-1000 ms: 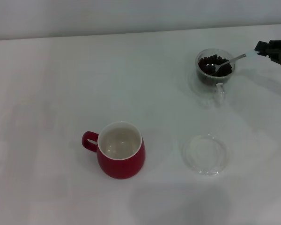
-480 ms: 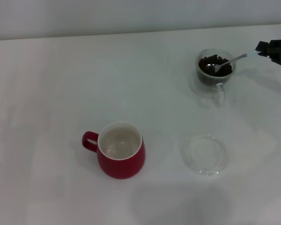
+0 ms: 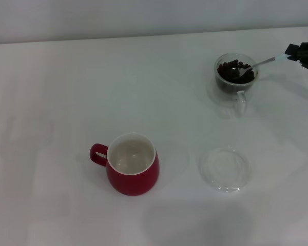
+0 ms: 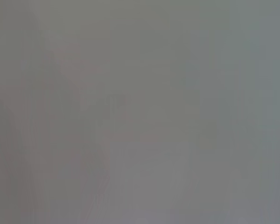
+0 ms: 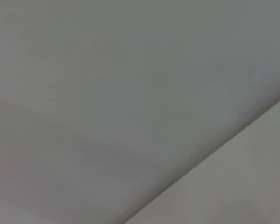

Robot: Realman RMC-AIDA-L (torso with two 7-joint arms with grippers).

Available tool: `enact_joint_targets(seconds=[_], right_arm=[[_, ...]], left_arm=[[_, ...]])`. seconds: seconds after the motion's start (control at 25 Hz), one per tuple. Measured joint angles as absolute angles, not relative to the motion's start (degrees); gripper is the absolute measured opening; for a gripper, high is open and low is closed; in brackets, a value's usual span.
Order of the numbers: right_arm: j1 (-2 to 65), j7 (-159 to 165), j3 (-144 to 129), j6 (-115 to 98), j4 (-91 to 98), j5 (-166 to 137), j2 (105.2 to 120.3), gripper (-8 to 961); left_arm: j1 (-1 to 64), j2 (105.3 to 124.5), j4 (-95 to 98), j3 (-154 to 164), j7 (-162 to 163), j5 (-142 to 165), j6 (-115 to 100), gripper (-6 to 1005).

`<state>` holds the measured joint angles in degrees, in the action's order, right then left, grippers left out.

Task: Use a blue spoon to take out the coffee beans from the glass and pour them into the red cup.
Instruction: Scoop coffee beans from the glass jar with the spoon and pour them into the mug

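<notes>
Head view: saucer [image 3: 226, 169] beside red cup [image 3: 132, 170].

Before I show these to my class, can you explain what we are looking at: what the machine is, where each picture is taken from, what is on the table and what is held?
It is a two-armed robot. The main picture looks down from its head; the two wrist pictures show only blank grey. On the white table stand a red cup, empty, a clear saucer and a glass of coffee beans. At the right edge, the right gripper holds the blue spoon, its bowl in the glass among the beans. The left arm is not in view.
</notes>
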<state>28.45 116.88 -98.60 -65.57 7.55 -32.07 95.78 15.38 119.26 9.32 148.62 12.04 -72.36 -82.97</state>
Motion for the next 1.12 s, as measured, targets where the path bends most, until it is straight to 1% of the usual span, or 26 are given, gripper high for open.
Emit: enact_joint_targets(seconds=[0.52, 0.84, 1.12], right_arm=[[27.9, 118.0, -96.9, -66.1, 7.6, -32.0, 95.8, 149], [27.1, 118.0, -96.0, -70.0, 8.1, -32.0, 95.78, 150], [26.9, 117.4, -95.5, -71.9, 8.1, -32.3, 96.58, 151]], left_arm=[[15.4, 119.1, 8.6, 148.6, 12.2, -72.4, -83.0, 727], [15.6, 119.06, 7.9, 148.6, 12.8, -72.4, -82.9, 726], [15.5, 119.0, 7.9, 148.6, 12.8, -72.4, -82.9, 726]])
